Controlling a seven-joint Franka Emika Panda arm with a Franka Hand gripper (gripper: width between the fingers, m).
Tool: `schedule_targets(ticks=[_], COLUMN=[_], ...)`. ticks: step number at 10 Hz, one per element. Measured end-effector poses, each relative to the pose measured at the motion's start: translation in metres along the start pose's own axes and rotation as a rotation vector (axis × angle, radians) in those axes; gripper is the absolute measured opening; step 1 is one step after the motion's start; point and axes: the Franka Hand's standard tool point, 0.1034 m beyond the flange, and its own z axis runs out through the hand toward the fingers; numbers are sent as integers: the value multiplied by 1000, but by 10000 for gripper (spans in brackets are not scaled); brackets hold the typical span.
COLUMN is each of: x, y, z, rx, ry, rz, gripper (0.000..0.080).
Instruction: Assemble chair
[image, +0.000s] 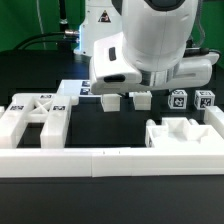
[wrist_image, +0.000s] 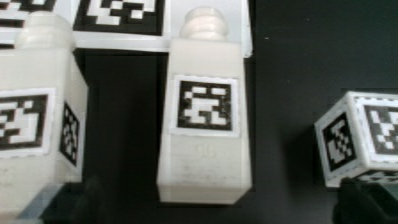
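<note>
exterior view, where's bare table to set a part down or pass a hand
Bare table sits mid-scene: panel part on the exterior view's left, notched part on its right, border rail in front. A second bare strip runs on the near side of the rail. Crowded: the back row of small blocks and tagged cubes.

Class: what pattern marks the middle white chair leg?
Black-and-white square tag on the chair leg, clearest in wrist view.
</note>
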Motion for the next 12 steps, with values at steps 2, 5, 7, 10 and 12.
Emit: schedule_targets(ticks=[2, 5, 7, 10, 12], x=[0, 5, 6, 7, 8], y=[1, 1, -1, 2, 2], z=[8, 14, 19, 27, 27], rx=[8, 8, 4, 4, 4], ry=[-139, -185, -188, -172, -168], rz=[1, 2, 3, 4, 4], gripper=[649, 649, 649, 445, 284])
